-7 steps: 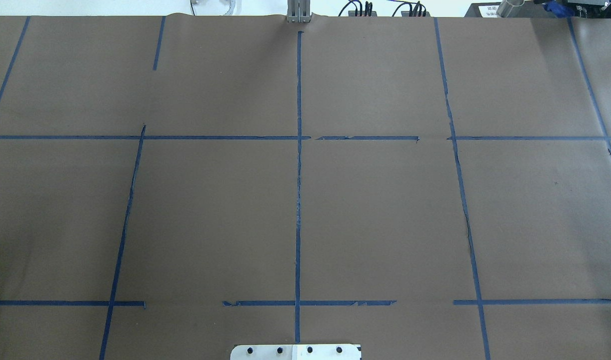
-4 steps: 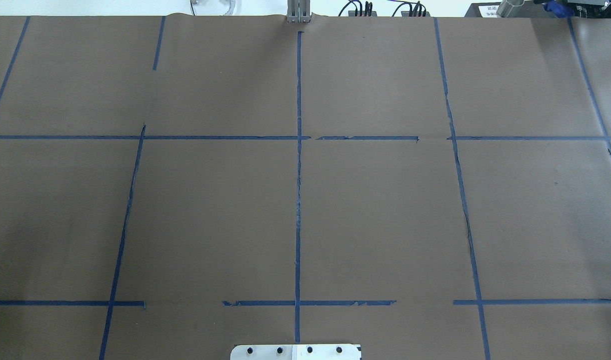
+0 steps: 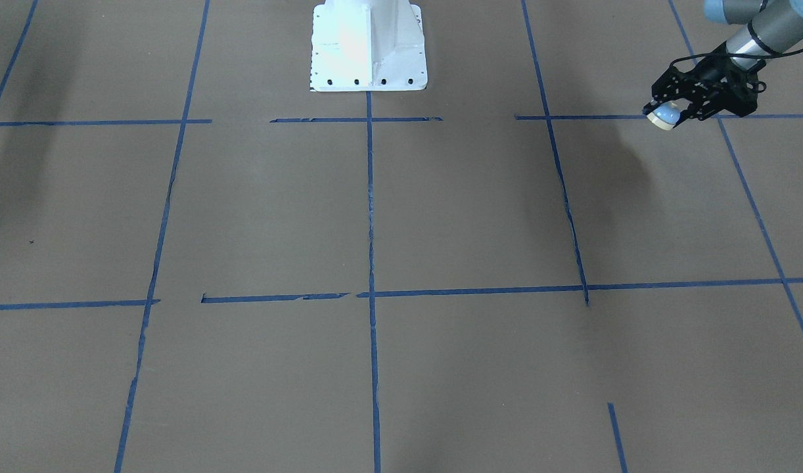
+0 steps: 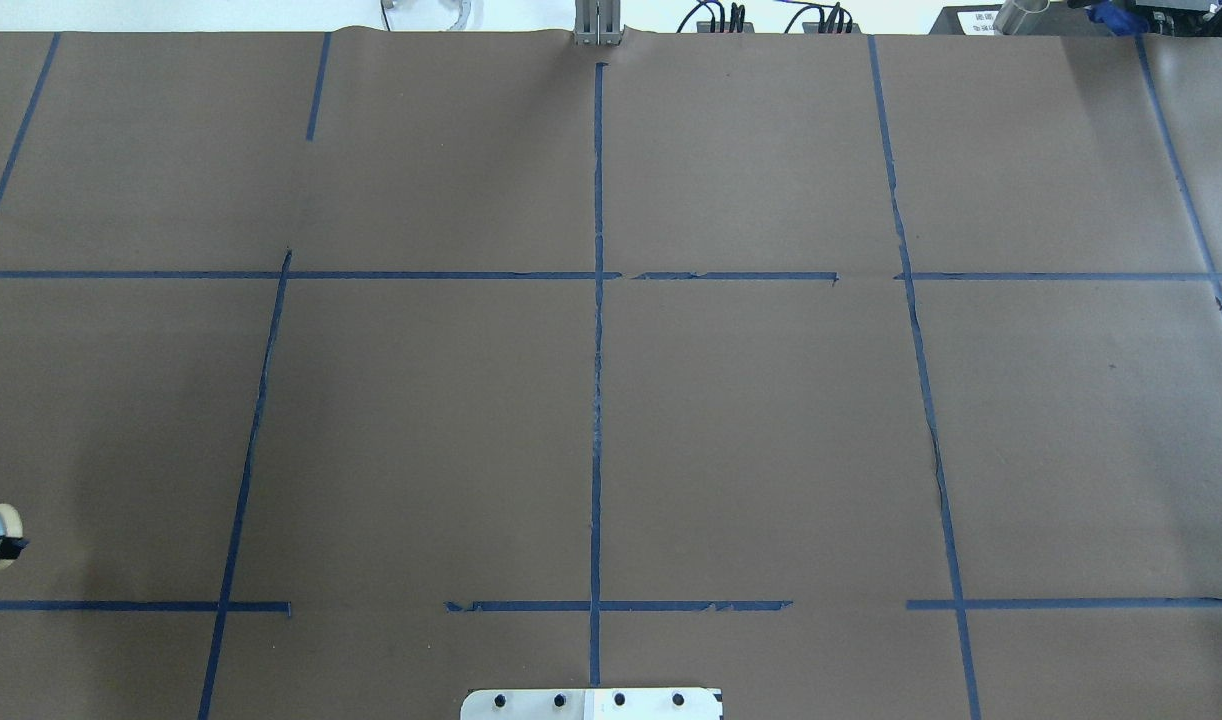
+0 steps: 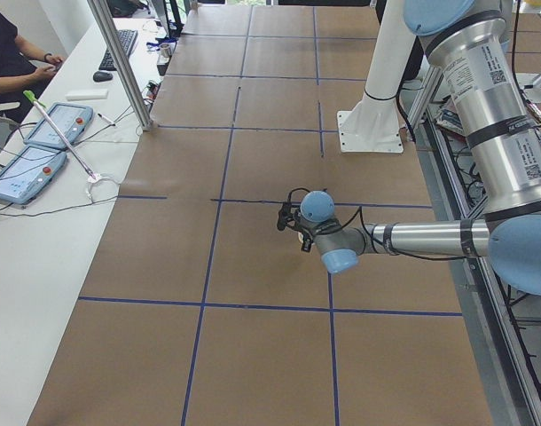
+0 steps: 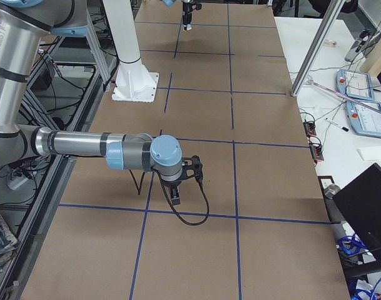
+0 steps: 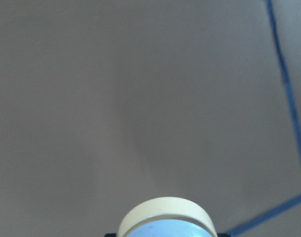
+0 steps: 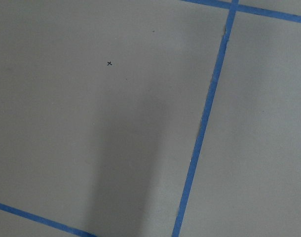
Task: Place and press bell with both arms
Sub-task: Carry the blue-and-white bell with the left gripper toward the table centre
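My left gripper [image 3: 671, 112] is clenched on the bell [image 3: 663, 118], airborne over the table [image 3: 441, 217] at the front view's upper right. I judge this the placing step: next, lower it flat. My right gripper [image 6: 176, 194]: open.

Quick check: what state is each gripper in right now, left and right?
Left gripper: jaws shut on the bell.
Right gripper: shows only in a side view; it is open.

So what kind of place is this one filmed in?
Most likely a robotics lab workcell. There is a brown table marked into a grid with blue tape, a white pedestal standing on it, and a side bench with control tablets and a seated person.
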Robot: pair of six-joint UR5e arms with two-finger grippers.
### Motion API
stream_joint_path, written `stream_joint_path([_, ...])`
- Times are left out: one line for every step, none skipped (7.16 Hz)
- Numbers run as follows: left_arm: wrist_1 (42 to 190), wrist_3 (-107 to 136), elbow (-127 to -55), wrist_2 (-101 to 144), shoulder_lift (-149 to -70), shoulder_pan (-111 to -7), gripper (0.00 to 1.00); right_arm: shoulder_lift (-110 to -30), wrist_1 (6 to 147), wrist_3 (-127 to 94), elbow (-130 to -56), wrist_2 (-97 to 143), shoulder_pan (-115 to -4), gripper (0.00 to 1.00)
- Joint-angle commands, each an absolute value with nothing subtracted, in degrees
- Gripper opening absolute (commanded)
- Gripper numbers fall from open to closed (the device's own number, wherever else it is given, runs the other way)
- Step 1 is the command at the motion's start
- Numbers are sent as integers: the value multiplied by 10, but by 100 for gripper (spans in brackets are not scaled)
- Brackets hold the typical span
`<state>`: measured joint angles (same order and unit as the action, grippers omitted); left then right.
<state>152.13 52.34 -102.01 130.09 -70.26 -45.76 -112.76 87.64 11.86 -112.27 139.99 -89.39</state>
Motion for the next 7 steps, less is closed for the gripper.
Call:
stream_joint_path([1399,555,-1033,1297,-817,-453,1,-1127,876,119,-1121,1399,-894,100])
stream_joint_path([1330,572,-1053,1296,-863,-451,1,-1126,876,119,-1121,1399,-894,100])
stream_joint_path([1268,623,-1072,1292,-909,-427,1,-1125,876,118,-1121,1399,-894,100])
stream_joint_path([1218,640,-1076,1266,-947,-391,1,-1123,876,118,-1121,1399,-893,100])
stream_joint_path([1129,643,-1075,1239,-1016,-372,1,-1122,876,118,-1121,1399,-893,100])
stream_joint_path([957,685,-1072,1216,-1127,-338,1,-1122,876,117,-1121,1399,-892,100])
stream_joint_path([876,700,-1059,1210,-1194,-316,0,-1122,876,117,-1121,1399,-892,100])
